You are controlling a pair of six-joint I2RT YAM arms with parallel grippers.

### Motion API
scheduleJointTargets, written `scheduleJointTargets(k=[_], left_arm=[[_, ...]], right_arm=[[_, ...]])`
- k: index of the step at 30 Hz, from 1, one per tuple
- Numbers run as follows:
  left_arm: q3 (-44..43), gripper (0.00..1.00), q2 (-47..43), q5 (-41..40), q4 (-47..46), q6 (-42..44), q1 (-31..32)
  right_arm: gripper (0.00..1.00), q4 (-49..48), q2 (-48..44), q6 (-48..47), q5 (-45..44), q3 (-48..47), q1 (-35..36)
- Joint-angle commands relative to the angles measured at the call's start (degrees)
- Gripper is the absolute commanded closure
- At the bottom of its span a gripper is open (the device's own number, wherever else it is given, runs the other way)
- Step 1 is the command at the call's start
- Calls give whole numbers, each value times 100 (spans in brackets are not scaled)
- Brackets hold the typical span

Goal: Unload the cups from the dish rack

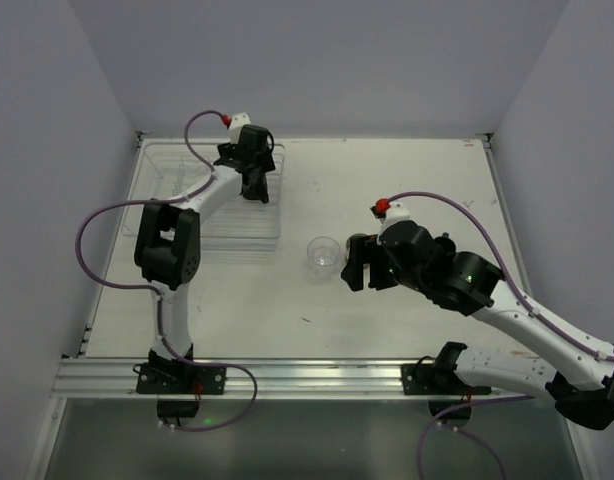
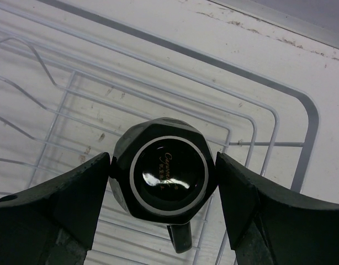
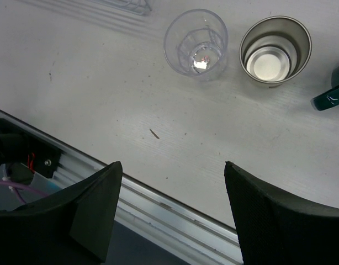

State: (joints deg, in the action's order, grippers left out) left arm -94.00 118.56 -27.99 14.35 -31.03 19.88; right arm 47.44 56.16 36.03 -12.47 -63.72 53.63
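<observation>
Inside dish rack (image 1: pixel 237 225), inverted black mug (image 2: pixel 168 174) pinched by L claw (image 2: pixel 163 168), R claw (image 3: pixel 173 182) spread (clear cup (image 3: pixel 196 43) empty)

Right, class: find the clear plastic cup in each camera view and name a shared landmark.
Top external: clear plastic cup mid-table, right of the dish rack.
Left wrist: not in it.
Right wrist: top centre, left of a steel cup.
Shared landmark: the dish rack.
</observation>
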Motion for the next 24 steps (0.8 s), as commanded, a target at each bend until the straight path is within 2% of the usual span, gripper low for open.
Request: scheduleJointTargets(k=[1,8,24], left_arm=[[215,20,-184,-190,499,-237,-72],[285,11,-149,-49,586,-220,-72],[145,8,-88,-190,552,-88,-89]], right_arm=[[23,-226,-105,27,-19,35,34],[23,-323,-167,27,25,141,25],[23,-367,-141,36,60,229,25]])
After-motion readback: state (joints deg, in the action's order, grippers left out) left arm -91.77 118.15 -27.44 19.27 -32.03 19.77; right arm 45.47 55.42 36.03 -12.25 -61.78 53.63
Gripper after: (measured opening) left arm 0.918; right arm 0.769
